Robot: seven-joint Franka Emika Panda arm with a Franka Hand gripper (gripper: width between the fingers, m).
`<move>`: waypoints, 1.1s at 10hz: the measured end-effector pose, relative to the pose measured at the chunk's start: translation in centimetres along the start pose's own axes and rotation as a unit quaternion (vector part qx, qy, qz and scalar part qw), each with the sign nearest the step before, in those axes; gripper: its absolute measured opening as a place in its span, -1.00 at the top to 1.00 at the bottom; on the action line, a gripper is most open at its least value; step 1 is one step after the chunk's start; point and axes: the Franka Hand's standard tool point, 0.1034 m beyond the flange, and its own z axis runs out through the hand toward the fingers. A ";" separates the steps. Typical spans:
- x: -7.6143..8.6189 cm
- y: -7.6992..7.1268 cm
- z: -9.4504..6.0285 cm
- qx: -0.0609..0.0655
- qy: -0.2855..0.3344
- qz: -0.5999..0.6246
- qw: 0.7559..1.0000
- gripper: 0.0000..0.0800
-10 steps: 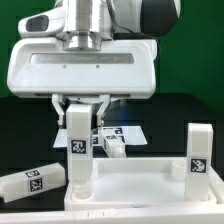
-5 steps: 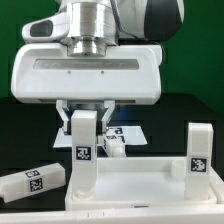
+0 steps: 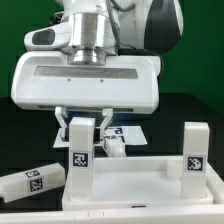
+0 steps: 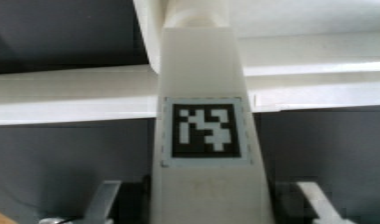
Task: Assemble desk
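Gripper [image 3: 87, 128] jaws look closed on the upper end of an upright leg [image 3: 80, 165], which stands at the corner of the desk top [image 3: 140, 185] on the exterior view's left. How deep it sits in the socket is hidden. A second leg [image 3: 196, 152] stands at the near right corner, and a loose leg [image 3: 30, 182] lies on the table beside the top. In the wrist view the held leg [image 4: 205, 130] looks nearly straight. The likely trouble is a slight tilt: pressing or turning then could jam it, twist it between the pads, or drag the unclamped top sideways.
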 end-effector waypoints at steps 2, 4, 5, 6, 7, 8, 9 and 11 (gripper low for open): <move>0.0 0.0 0.0 0.000 0.000 0.000 1.000 0.10; -0.2 -0.3 0.1 0.009 -0.024 0.002 1.000 -0.53; 0.3 0.0 -0.3 0.018 -0.044 0.009 0.999 -0.53; 0.7 -0.2 -0.8 0.036 -0.089 0.020 0.995 -0.61; 1.1 -0.9 -1.0 0.057 -0.146 0.038 0.987 -0.62; 2.0 -1.2 -1.0 0.064 -0.163 0.042 0.984 -0.62; 1.7 -1.4 -1.0 0.077 -0.210 0.047 0.974 -0.62; 1.8 -0.8 -0.7 0.080 -0.238 0.043 0.967 -0.62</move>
